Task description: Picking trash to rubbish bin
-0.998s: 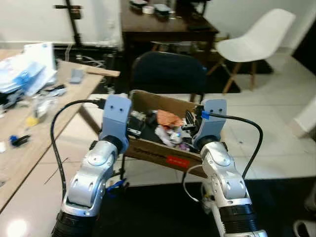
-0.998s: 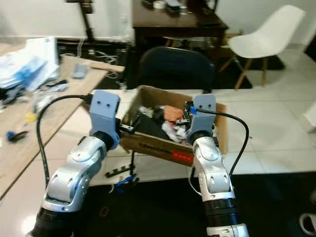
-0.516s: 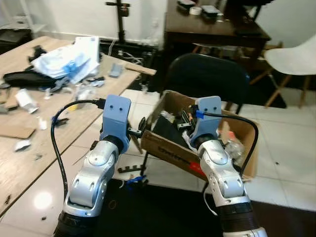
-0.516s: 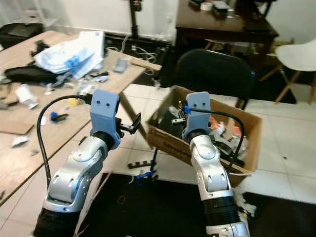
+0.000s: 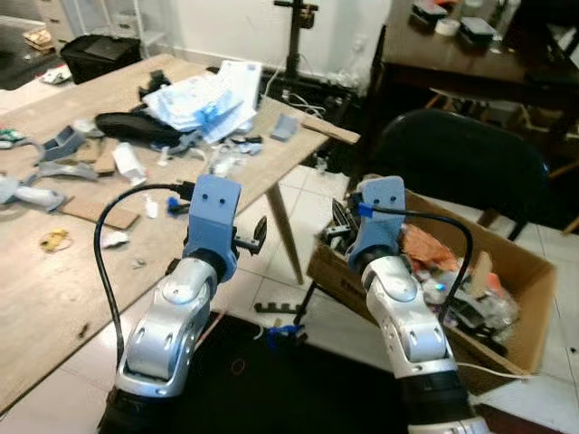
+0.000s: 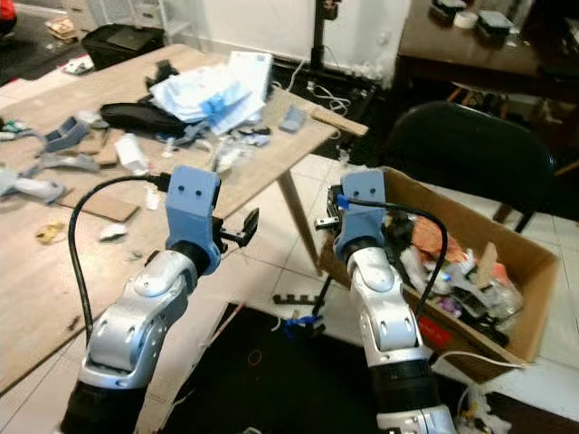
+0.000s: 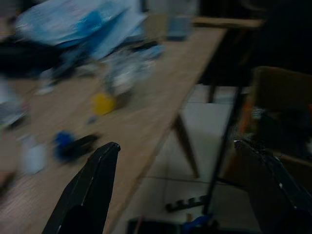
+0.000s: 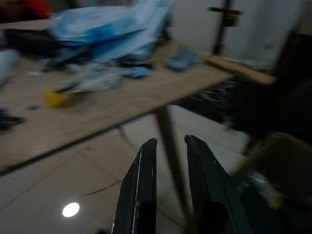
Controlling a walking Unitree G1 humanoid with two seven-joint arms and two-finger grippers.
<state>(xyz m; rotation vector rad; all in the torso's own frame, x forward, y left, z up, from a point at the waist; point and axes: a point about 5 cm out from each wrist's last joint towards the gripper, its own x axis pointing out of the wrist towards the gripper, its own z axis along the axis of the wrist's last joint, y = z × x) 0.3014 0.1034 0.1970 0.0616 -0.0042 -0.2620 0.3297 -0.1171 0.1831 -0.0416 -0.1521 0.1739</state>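
Two hands are raised before us, and neither carries anything. Our left hand (image 7: 180, 190) has its fingers spread wide apart, with only air between them; it hangs above the floor just off the counter's near edge. Our right hand (image 8: 168, 190) has its two fingers drawn nearly together with a narrow slit between, gripping nothing. Both forearms rise from below and reach forward, bent at the elbow, the blue-grey wrist housings upright and side by side.

Just beyond and to the outer side of our right hand sits the cardboard box (image 5: 520, 271) on the seat of a dark chair, open side up, stuffed with mixed trash (image 5: 425, 249). Its long axis runs from near our right wrist away toward the right. The chair's back stands behind it.

Ahead and to the outer side of our left hand stretches the wooden counter (image 5: 54, 280), littered with scraps: a heap of white and blue plastic bags (image 5: 204, 95) at its far end, a small yellow piece (image 7: 102, 103) and a blue bit (image 7: 63, 139) nearer the fingers. The wrist views are blurred, so smaller items stay unclear.
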